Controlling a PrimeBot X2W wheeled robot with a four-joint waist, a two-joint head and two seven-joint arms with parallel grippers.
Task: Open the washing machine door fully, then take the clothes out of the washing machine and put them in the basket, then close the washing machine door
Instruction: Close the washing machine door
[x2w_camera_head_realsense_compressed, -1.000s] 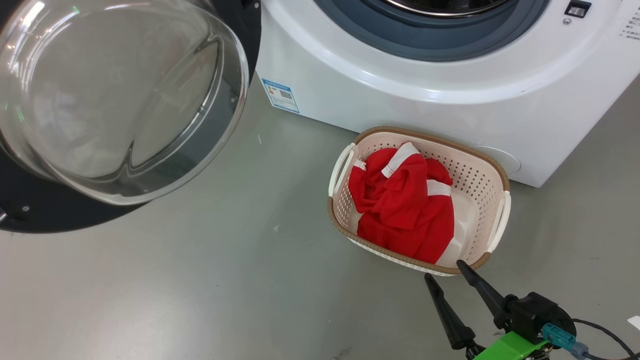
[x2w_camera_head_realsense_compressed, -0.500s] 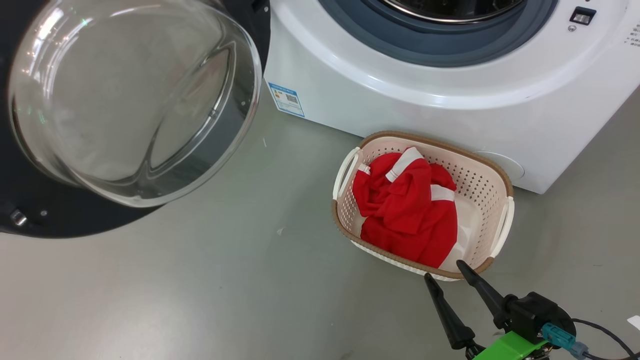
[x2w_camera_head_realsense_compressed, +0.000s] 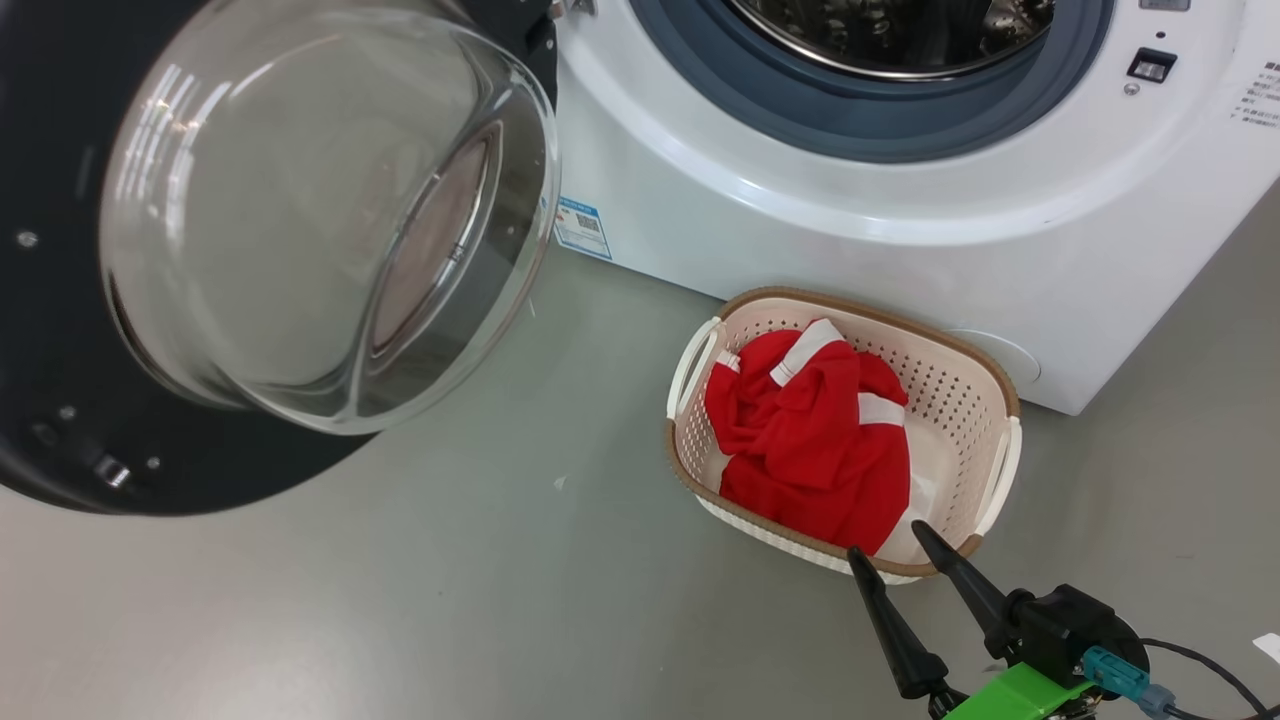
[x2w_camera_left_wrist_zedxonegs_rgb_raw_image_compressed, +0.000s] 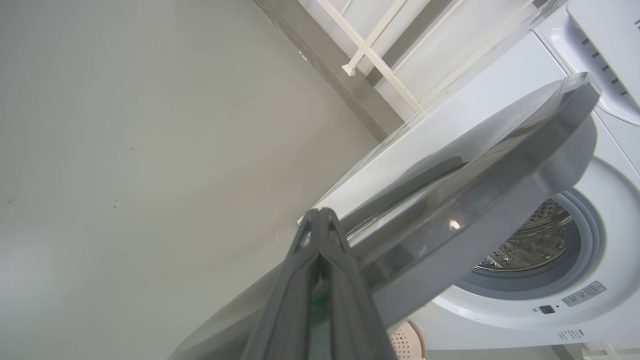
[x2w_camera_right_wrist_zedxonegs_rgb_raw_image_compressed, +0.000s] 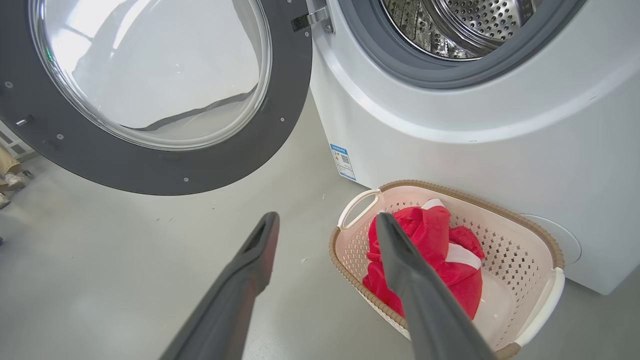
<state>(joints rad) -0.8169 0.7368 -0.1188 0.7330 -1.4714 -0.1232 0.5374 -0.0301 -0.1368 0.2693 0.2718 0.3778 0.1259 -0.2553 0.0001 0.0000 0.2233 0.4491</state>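
Red clothes (x2w_camera_head_realsense_compressed: 810, 450) lay in the basket (x2w_camera_head_realsense_compressed: 950, 390) ahead of our wide-spread right end effector (x2w_camera_head_realsense_compressed: 888, 540). Our left end effector (x2w_camera_left_wrist_zedxonegs_rgb_raw_image_compressed: 320, 215), pinched together, sat beside the washing machine door (x2w_camera_head_realsense_compressed: 60, 400), which we judged wanted a steady push shut.

i could read no word or number for certain. the washing machine (x2w_camera_head_realsense_compressed: 900, 270) carried a small blue label (x2w_camera_head_realsense_compressed: 583, 228) at its lower front corner, with what looked like a qr code, its print too small for me. a pale sticker (x2w_camera_head_realsense_compressed: 1258, 92) with dark lines of print sat near the front's right edge, equally illegible.
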